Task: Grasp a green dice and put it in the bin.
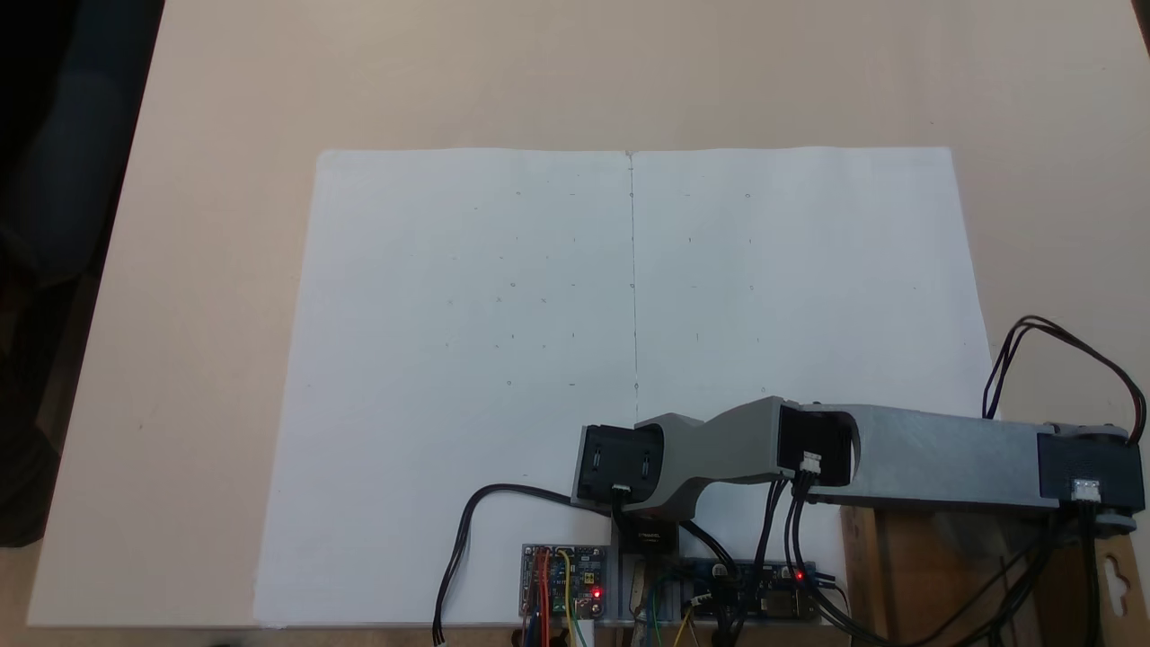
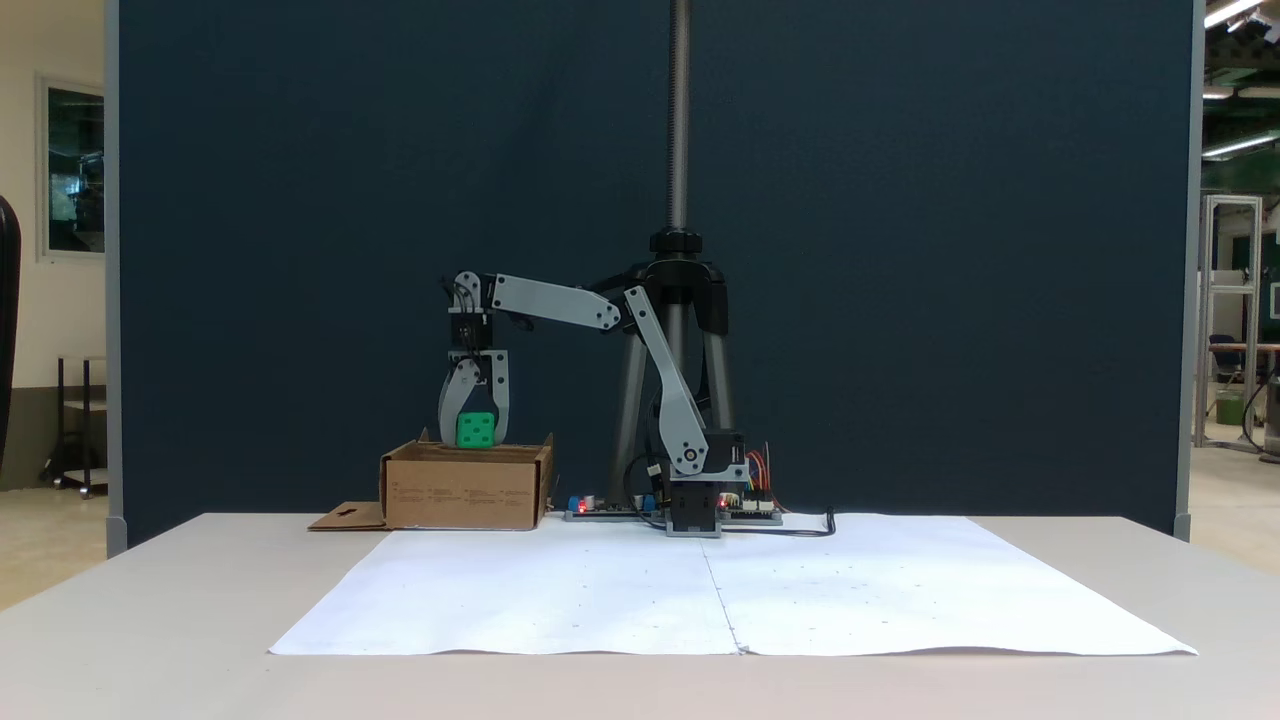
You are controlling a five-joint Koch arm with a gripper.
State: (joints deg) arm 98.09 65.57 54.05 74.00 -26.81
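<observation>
Gripper [image 2: 476, 432] clasping rounded green dice [image 2: 477, 430]

Grey plastic arm [image 2: 560, 305] reaching out sideways | wrist bent down | gripper [image 2: 475, 432] clamped on bright green plastic dice [image 2: 476, 430]

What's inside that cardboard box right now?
The box's inside is hidden by its front wall. Just above its rim the tool holds a green dice, not yet dropped in.
</observation>
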